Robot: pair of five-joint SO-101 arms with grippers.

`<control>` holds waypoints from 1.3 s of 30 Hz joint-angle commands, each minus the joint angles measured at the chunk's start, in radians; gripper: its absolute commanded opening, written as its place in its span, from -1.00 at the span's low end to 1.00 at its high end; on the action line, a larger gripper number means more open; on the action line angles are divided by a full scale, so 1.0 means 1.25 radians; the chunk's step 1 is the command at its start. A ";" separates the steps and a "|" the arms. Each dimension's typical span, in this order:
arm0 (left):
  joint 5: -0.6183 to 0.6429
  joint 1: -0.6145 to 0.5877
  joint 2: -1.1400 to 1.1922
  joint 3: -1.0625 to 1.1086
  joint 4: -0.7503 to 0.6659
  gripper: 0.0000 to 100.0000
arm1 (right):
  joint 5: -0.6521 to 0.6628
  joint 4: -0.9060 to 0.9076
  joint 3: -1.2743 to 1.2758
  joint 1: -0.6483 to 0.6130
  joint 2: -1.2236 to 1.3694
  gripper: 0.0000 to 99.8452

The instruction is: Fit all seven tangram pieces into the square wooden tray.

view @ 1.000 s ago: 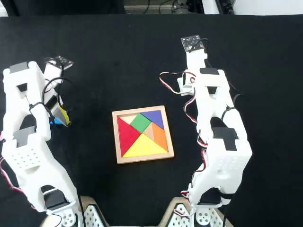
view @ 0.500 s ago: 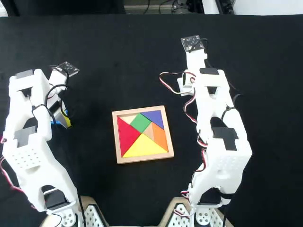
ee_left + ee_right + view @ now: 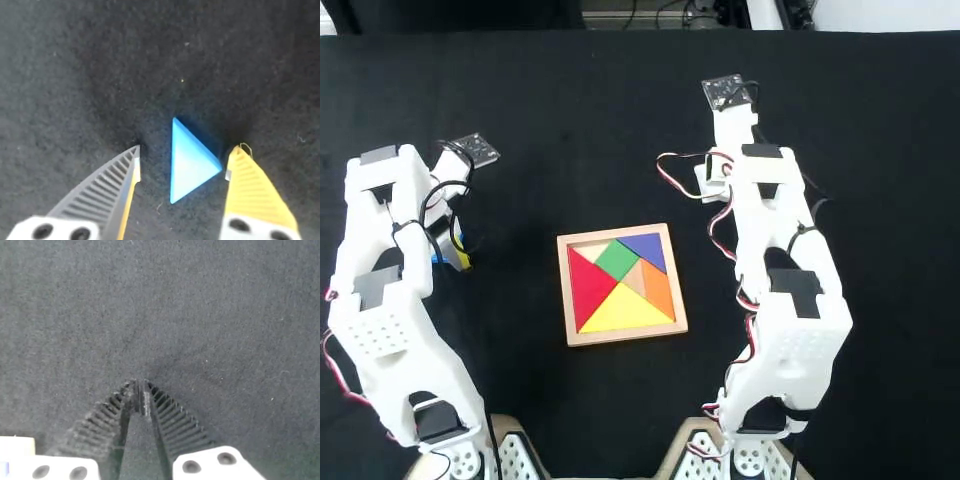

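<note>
In the last second the left arm's wrist had swung toward the square wooden tray. The left hand now stood open astride the small blue triangular tangram piece, which lay flat on the black cloth surface, well apart from the tray. A grasp looked ready. The right hand was closed on nothing.

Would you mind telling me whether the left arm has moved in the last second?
Yes, the left arm has swung slightly toward the tray.
</note>
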 commanded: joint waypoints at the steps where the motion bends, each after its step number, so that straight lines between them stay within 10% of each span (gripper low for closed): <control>1: -0.011 0.014 -0.037 0.026 -0.063 -0.45 | 0.010 0.002 -0.040 0.004 -0.004 -0.98; 30: -0.014 0.014 -0.047 0.111 -0.155 -0.84 | 0.010 0.004 -0.040 -0.004 -0.004 -0.98; 39: -0.076 0.015 -0.047 0.047 0.020 -0.94 | 0.010 0.004 -0.040 -0.004 -0.004 -0.98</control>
